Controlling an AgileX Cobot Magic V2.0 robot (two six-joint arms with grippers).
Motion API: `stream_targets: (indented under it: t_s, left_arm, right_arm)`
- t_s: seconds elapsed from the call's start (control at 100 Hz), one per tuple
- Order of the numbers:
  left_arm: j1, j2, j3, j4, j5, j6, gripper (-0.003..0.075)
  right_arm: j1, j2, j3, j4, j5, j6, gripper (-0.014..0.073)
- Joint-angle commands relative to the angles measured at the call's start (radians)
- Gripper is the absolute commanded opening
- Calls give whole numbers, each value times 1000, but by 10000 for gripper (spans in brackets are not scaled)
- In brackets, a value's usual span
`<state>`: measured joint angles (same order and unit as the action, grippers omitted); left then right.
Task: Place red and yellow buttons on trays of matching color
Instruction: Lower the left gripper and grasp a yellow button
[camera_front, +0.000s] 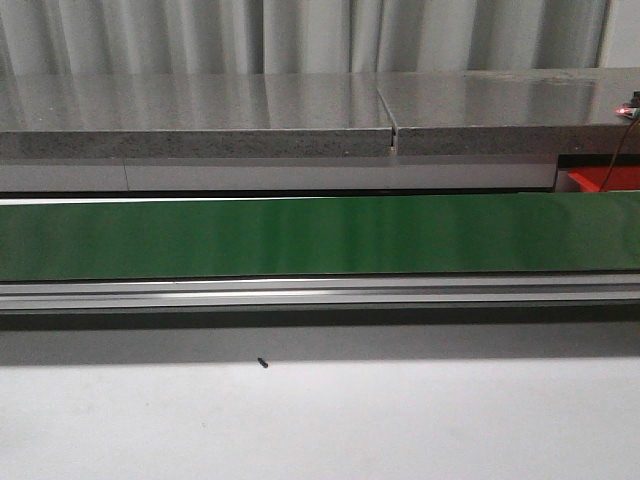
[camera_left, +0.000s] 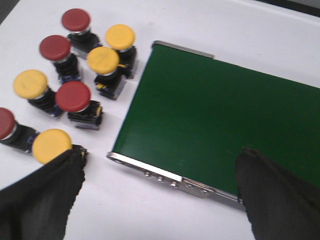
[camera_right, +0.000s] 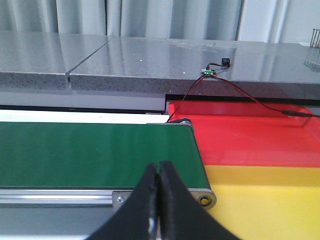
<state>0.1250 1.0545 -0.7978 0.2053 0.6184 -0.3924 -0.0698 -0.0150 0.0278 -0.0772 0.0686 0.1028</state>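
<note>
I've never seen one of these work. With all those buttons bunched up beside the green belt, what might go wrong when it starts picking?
The red and yellow buttons stand packed together, some touching, so the open left claw might knock a neighbour or pinch two at once. A button set near the green belt's end could tip or roll off. At the other end, the red tray and yellow tray lie side by side, so the shut right claw could drop one in the wrong colour.

Red button (camera_left: 6, 125) cut off at the frame edge.

Pale pleated curtain (camera_front: 300, 35) hangs behind a grey speckled stone counter (camera_front: 200, 115)
</note>
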Motion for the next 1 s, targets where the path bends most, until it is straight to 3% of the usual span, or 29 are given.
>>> stream_targets:
  t_s: [0.0,0.16,0.35,0.99]
  left_arm:
    - [76,52,-65,-7,-35,-18,607]
    - [199,169,-125,-55,44,0,607]
    - [269,291,-151,-57,84,0,607]
    - [360,502,-246,-51,79,23,607]
  right_arm:
    - [0,-15,-16,3,-80,-6,-66]
    - [0,-15,-16,3,-80,-6,-66]
    - [0,-15,-16,3,-80,-6,-66]
    - [0,-15,-16,3,-80,-6,-66]
